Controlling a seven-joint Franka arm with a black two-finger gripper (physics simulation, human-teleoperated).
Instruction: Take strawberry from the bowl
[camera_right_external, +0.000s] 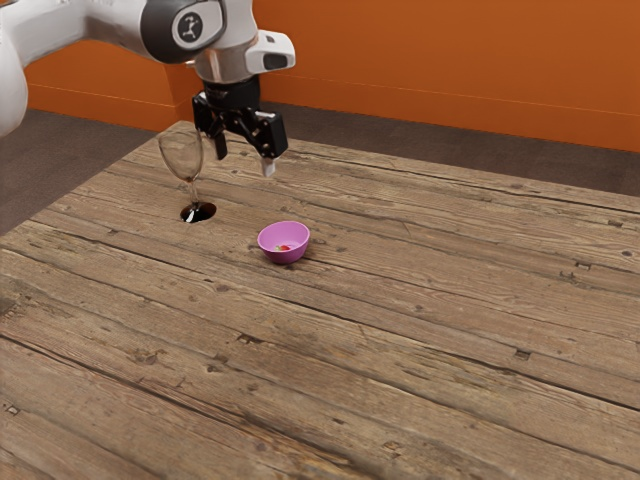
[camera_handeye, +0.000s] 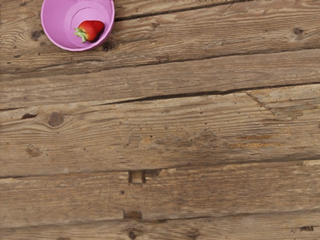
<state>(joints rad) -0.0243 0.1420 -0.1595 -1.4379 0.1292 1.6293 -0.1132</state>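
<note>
End effector: black, two fingers (camera_right_external: 268, 165) apart, nothing between them; the gripper (camera_right_external: 245, 162) points down, raised above the far part of the surface.
Arm: white and grey, entering from the exterior view's upper left (camera_right_external: 190, 25).
Wine glass: clear, upright, dark at the foot (camera_right_external: 182, 158); stands on the surface at the far left in the exterior view, left of the bowl and apart from it.
Bowl: pink, round, upright (camera_right_external: 284, 256); rests on the surface, below the end effector's level and nearer the exterior camera.
Strawberry: red with a green leafy cap (camera_handeye: 92, 30); located inside the bowl, off centre, lying on its side and clear of the end effector.
Surface: brown wooden planks with dark cracks, knots and small square notches (camera_right_external: 400, 340); extends to the near edge of the exterior view.
Background: orange wall (camera_right_external: 450, 50) and dark floor (camera_right_external: 60, 150) beyond the far side.
</note>
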